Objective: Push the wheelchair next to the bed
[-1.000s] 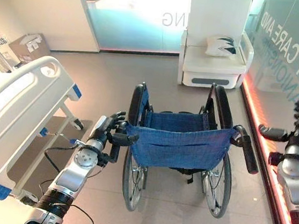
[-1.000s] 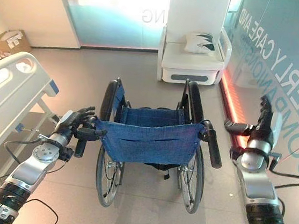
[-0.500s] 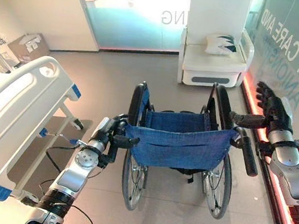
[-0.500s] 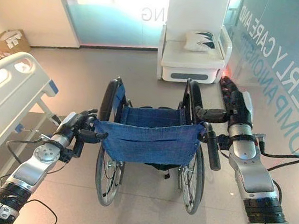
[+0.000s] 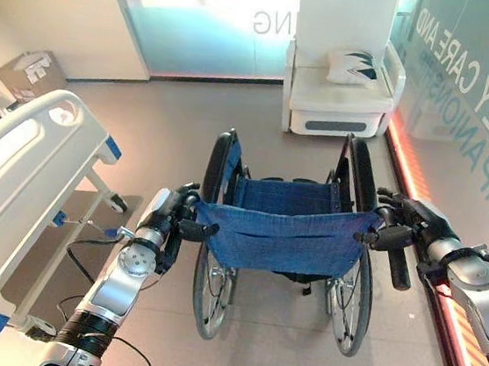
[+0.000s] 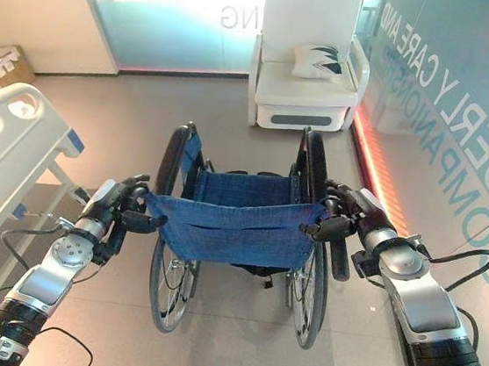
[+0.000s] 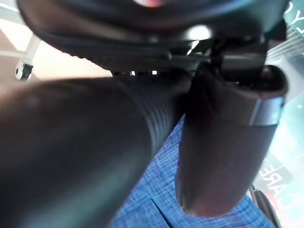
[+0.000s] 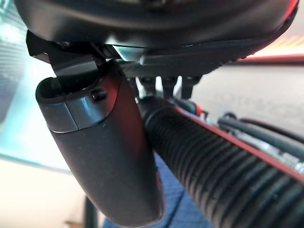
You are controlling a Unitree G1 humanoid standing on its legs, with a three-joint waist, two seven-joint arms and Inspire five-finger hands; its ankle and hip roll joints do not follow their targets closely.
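Both hands open at wheelchair push handles, left hand at the left one, right hand the right, wheelchair standing just right of bed, facing white armchair holding cushion, wrist views showing ribbed grips close up, glass wall lettering showing mirrored.

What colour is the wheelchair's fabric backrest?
The backrest is blue, with a fine check; the left eye view shows it best.

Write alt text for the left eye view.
A blue-seated wheelchair stands mid-floor, the left robot hand open at its left push handle and the right robot hand at its right one. A white bed stands to the left, a white armchair beyond.
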